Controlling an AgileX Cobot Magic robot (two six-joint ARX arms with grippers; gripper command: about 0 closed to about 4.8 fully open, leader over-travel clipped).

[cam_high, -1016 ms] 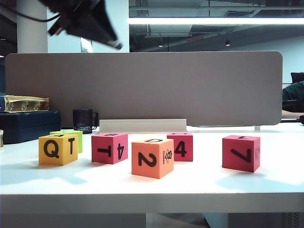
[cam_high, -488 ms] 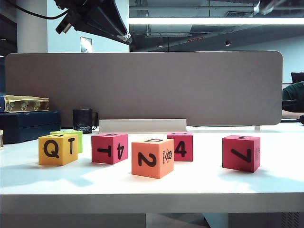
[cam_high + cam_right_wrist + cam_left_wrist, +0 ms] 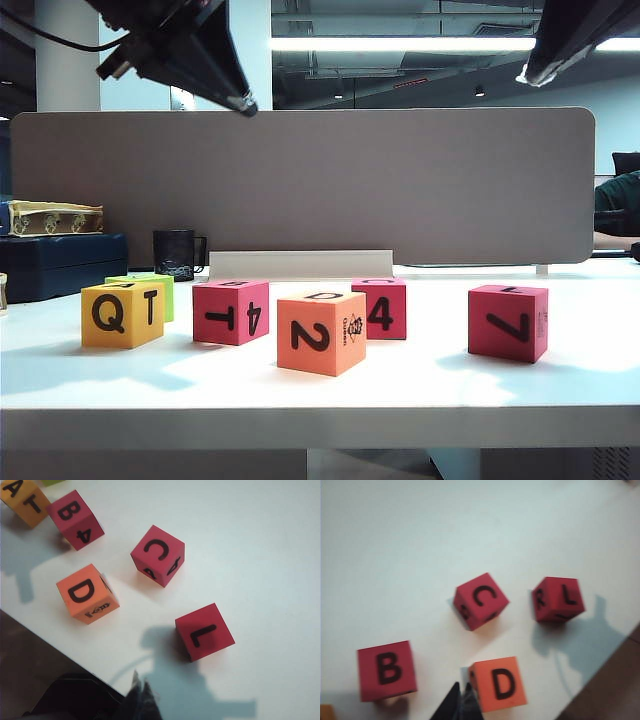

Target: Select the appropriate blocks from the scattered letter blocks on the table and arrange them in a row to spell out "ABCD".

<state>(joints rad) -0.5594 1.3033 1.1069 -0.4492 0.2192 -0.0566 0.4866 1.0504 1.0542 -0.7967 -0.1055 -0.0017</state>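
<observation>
On the table we count six cubes: yellow cube with A on top, lime-green cube behind it, pink-red B cube, orange D cube, pink-red C cube, and pink-red L cube apart to the right. We hold nothing: left gripper and right gripper both hang clenched high above

Yellow Q block, orange block, three pink-red blocks, white table.
</observation>
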